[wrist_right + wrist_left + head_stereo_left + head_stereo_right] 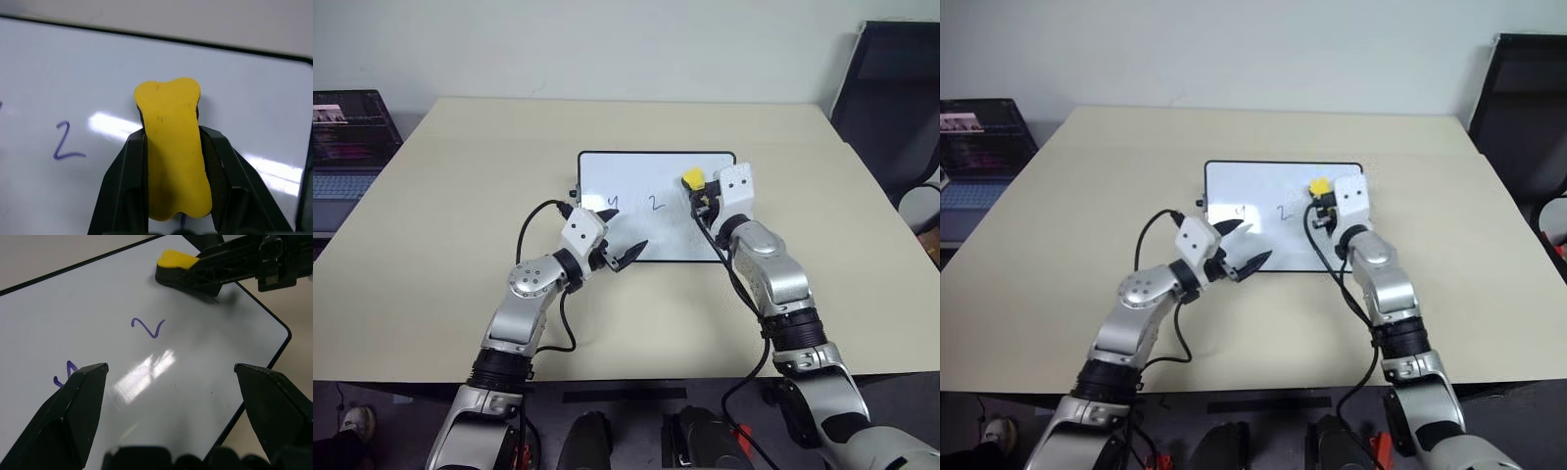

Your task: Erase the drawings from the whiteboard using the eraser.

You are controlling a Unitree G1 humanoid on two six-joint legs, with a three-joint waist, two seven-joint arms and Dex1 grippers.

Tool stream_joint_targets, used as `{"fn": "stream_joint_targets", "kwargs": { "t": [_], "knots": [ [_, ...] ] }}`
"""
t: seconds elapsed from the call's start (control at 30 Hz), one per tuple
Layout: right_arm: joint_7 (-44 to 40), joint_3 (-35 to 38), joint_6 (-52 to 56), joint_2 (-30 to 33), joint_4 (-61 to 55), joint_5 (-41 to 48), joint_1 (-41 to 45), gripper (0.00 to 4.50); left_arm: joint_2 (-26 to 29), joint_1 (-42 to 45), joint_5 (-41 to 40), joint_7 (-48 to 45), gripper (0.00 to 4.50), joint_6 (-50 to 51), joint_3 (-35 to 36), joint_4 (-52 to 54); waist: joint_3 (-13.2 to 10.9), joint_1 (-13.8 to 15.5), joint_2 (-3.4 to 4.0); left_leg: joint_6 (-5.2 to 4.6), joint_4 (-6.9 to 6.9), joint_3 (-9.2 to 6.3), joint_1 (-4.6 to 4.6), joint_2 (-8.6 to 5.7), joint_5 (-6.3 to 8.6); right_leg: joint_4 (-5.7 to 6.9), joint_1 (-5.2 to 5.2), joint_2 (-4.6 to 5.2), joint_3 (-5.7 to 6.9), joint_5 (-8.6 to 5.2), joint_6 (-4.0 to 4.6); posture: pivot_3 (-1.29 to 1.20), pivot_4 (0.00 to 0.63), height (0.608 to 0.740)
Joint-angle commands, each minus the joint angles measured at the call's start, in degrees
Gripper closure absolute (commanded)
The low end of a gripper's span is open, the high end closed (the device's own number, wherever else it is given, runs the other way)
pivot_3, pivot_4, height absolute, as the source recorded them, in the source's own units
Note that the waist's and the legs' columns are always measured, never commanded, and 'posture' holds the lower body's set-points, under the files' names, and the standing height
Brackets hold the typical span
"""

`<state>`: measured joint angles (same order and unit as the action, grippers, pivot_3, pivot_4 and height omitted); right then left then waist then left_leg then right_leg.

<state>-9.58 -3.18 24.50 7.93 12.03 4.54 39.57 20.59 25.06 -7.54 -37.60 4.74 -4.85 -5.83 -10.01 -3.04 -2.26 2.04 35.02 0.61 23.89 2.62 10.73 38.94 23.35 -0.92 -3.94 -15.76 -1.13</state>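
Yellow and bone-shaped, with a dark underside, the eraser (pixel 172 152) sat pinched between the black fingers of the right gripper (pixel 702 199), over the right part of the glossy white whiteboard (pixel 656 171). That black-framed board lay flat on the matte beige table (pixel 431 245). Its thin purple drawings (pixel 66 142) included a "2" just beside the eraser. Over the board's near left corner, the left gripper (pixel 1244 247) hung with jaws spread wide and empty; its wrist view caught a second mark beside one finger.
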Motion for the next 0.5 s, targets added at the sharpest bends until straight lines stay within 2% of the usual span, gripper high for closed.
{"fn": "stream_joint_targets", "kwargs": {
  "t": [0.03, 0.33, 0.5],
  "knots": [
    [1.9, 0.4, 5.3, 0.6, -1.7, -1.6, -0.9, 3.37, 0.4, 0.2, 0.0, 0.7, 0.00, 0.7, 0.4, 4.6, 0.0, 0.0, 0.00, 0.00, 0.01, -0.01, 0.00, 0.01, 0.00, 0.01, 0.00, 0.00, 0.01, 0.00, 0.00, 0.00, 0.150, 0.740],
    [1.3, -0.9, 14.2, 3.4, -14.9, -2.8, -13.1, 3.37, 0.8, -0.8, -0.4, 1.2, 0.00, 3.0, 0.7, 8.1, 0.1, 0.3, -0.08, 0.00, 0.08, -0.06, -0.06, 0.01, -0.01, 0.02, -0.10, 0.01, 0.03, 0.02, -0.08, 0.00, 0.150, 0.740],
    [-1.9, -2.9, 16.3, 7.4, -19.5, -3.1, -20.1, 3.37, 1.1, -1.1, -0.5, 1.0, 0.00, 3.2, 1.1, 8.1, 0.1, 0.2, -0.11, -0.02, 0.14, -0.03, -0.15, 0.00, -0.02, 0.03, -0.16, 0.00, 0.01, 0.07, -0.13, 0.00, 0.150, 0.740]
  ]
}}
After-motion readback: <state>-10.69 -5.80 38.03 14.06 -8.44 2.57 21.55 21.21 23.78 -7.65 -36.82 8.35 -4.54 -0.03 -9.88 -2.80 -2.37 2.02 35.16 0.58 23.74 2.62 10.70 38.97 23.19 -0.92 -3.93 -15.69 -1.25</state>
